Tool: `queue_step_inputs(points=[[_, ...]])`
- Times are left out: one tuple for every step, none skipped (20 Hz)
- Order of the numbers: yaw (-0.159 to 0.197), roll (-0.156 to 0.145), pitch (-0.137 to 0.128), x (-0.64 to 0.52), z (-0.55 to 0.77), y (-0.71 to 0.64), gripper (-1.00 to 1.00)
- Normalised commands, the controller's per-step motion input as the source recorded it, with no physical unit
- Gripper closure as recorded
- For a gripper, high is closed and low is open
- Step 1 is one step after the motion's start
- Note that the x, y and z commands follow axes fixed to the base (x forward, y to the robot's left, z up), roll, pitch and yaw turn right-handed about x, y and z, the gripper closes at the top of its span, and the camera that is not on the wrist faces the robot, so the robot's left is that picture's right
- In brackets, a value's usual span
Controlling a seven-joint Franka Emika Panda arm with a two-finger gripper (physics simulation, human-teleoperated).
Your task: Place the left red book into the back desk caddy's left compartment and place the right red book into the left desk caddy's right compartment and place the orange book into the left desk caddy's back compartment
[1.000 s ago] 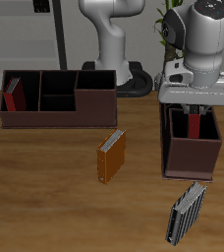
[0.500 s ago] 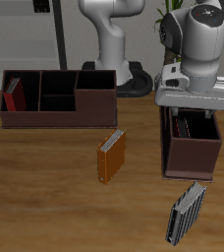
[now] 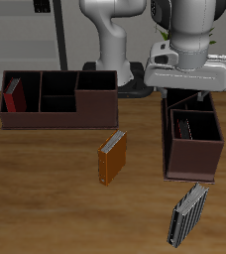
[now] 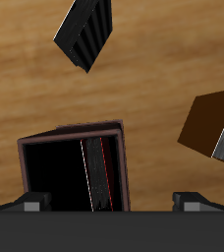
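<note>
Two red books were already stowed, though each showed only in part. One red book stood upright in the end compartment of the long back desk caddy, its lower half sunk behind the dark brown wall. The other red book lay low inside the left desk caddy, only a thin red edge showing; from the wrist it read as a slim red-edged slab against the box's black interior. The claw hung above that caddy, mostly hidden under the arm's bulky white housing, holding nothing; I could not tell how wide its fingers stood. The orange book stood upright on the wood-grain worktop, well apart from both caddies, its pale page edge visible. A ribbed grey-and-black book lay nearer the front edge.
</note>
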Motion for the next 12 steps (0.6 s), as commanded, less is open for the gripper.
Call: queue_step_inputs(points=[[-0.065, -0.101, -0.040, 0.08, 0.46, -0.70, -1.00], [0.016, 0.006, -0.020, -0.03, 0.38, -0.61, -1.00], [0.067, -0.047, -0.043, 0.05, 0.40, -0.79, -1.00], [-0.086, -0.104, -0.009, 0.08, 0.40, -0.89, -1.00], [0.000, 0.000, 0.000, 0.01, -0.01, 0.05, -1.00], [-0.047, -0.106, 0.003, 0.22, 0.66, -1.76, -1.00], [0.027, -0.073, -0.072, 0.04, 0.27, -0.62, -1.00], [-0.065, -0.008, 0.067, 0.26, 0.31, -1.24, -1.00], [-0.081, -0.049, 0.026, 0.11, 0.21, -0.71, -1.00], [0.051, -0.045, -0.069, 0.11, 0.29, -0.82, -1.00], [-0.042, -0.020, 0.036, 0.28, 0.21, -1.21, -1.00], [-0.016, -0.042, 0.035, 0.20, 0.08, -0.66, -1.00]])
